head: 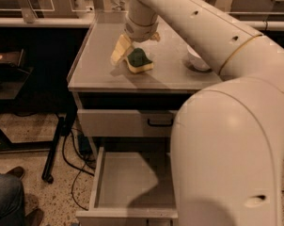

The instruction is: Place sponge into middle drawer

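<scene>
The sponge (140, 61), pale yellow foam with a dark green top, lies on the grey cabinet top (95, 69), near the middle. My gripper (134, 51) reaches down over it from behind. One yellowish finger (119, 51) is at the sponge's left edge and the other sits behind its right side. The jaws are open around the sponge. The middle drawer (132, 180) is pulled out below, with a bare grey floor. My arm hides its right part.
The white bowl (195, 60) stands to the right on the cabinet top, half hidden by my arm. A closed drawer front (114, 122) with a dark bar handle (160, 123) sits above the open drawer. Cables and a black stand leg (55, 149) are at left. A person's leg (5, 201) is at bottom left.
</scene>
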{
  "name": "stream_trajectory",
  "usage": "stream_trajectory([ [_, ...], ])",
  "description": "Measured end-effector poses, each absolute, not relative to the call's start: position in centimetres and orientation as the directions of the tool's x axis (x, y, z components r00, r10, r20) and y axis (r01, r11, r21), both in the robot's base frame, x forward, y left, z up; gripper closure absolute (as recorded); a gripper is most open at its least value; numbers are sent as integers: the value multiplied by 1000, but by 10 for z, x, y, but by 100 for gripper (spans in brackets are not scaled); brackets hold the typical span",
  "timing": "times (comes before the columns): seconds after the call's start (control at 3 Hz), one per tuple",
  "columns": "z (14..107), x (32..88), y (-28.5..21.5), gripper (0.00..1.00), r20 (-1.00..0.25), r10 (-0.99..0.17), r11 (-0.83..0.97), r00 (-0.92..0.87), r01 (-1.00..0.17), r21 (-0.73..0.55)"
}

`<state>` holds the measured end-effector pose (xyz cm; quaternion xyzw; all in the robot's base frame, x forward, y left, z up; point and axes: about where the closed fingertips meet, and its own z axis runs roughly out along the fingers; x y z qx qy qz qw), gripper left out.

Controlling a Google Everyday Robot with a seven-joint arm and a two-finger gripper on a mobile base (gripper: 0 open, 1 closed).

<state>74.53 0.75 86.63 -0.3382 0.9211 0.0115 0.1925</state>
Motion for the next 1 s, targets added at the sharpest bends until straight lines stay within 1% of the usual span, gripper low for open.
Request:
stream_trajectory([
  [0.33,837,759,5,0,-322,-576,803,-751,-594,-52],
  [0.67,813,768,-6,0,-300,-516,845,-802,-535,-23],
  [1.0,805,770,-8,10,-292,-498,856,-817,-517,-14],
])
